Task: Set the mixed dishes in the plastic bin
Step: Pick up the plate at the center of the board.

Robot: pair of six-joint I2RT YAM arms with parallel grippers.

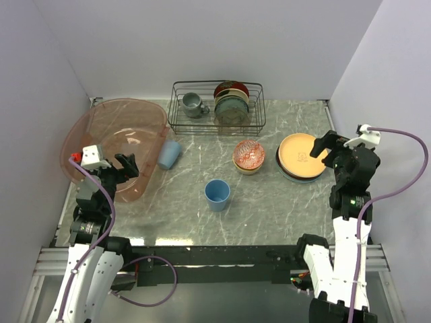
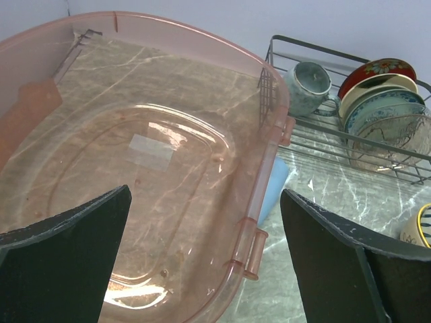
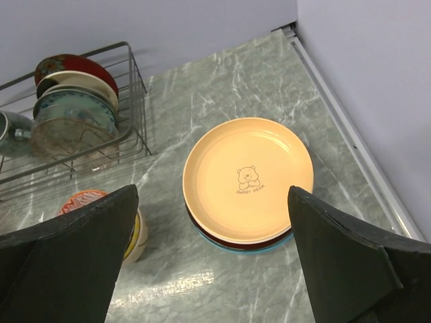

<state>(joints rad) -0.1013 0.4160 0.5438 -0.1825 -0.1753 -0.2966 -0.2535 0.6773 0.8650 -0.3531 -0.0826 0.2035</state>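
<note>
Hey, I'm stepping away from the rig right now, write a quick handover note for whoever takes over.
Left gripper open and empty, over the near edge of the plastic bin.
Right gripper open and empty, above the orange-yellow plate topping the plate stack, far right.
Red-patterned bowl mid-table; upright blue cup in front; second blue cup on its side beside the bin.
Done: nothing binned. Left: every dish.

Dishes [image 1: 248, 155] outside pink bin [image 1: 114, 138]
</note>
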